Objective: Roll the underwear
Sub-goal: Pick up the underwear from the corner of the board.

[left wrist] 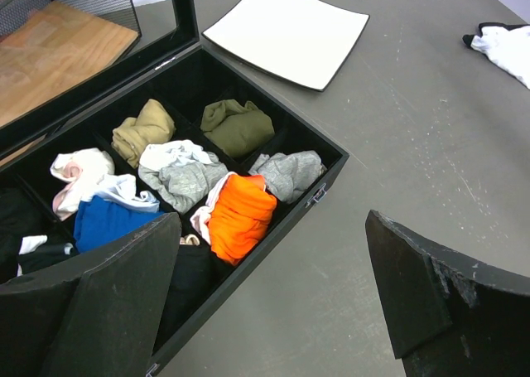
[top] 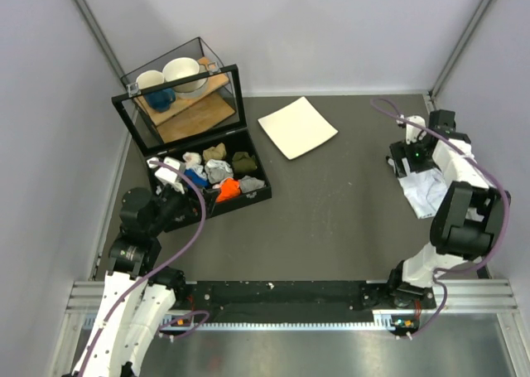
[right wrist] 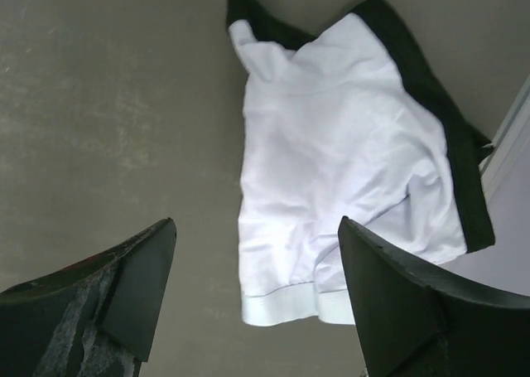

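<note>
The underwear (top: 426,192) is white with a black waistband and lies crumpled on the dark table at the far right, close to the wall. In the right wrist view it (right wrist: 331,145) lies flat just ahead, its white hem between the fingertips. My right gripper (right wrist: 255,221) is open and empty, hovering just above that hem; from above it (top: 407,168) is at the garment's far-left edge. My left gripper (left wrist: 273,215) is open and empty over the near edge of the black box; from above it (top: 170,178) is at the box's left end. The underwear (left wrist: 505,45) shows far off there.
A black compartment box (top: 252,201) holds several cloth bundles, with an orange one (left wrist: 240,215) nearest. A white square plate (top: 298,127) lies at the back centre. A glass case (top: 178,95) with a wooden shelf, bowls and a cup stands at the back left. Walls enclose the table.
</note>
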Motion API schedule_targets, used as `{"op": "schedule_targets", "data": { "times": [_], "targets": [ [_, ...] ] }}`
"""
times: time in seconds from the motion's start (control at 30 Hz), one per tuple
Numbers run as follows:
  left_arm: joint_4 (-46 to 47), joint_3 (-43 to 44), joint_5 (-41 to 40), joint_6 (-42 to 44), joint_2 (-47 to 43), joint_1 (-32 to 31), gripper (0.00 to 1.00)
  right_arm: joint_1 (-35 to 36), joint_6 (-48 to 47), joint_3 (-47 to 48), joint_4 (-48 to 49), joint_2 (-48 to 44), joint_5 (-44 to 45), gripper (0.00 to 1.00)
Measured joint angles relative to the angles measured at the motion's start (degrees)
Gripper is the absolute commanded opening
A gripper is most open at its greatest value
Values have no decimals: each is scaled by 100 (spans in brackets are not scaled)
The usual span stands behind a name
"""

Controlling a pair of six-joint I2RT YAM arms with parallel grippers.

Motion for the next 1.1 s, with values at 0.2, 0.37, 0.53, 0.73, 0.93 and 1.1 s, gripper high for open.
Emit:
{"op": "schedule_targets", "data": {
  "times": [0.2, 0.37, 0.53, 0.73, 0.93, 1.1],
  "targets": [
    [2, -2, 2, 0, 7, 0, 99, 0, -90, 868, -107, 870, 256, 71],
    [2, -9, 0, 2, 74, 0, 99, 0, -122, 1215, -118, 1530, 466, 69],
    [2, -9, 0, 4, 146, 0, 99, 0, -216, 1335, -136, 1956, 748, 58],
    [2, -9, -4, 7, 146, 0, 99, 0, -345, 1408, -155, 2238, 892, 0],
    [2, -9, -4, 7, 149, 0, 99, 0, -481, 1217, -157, 1788, 702, 0],
    [2, -9, -9, 24, 170, 0, 99, 50, -540, 1104, -485, 428, -4, 0]
  ]
}}
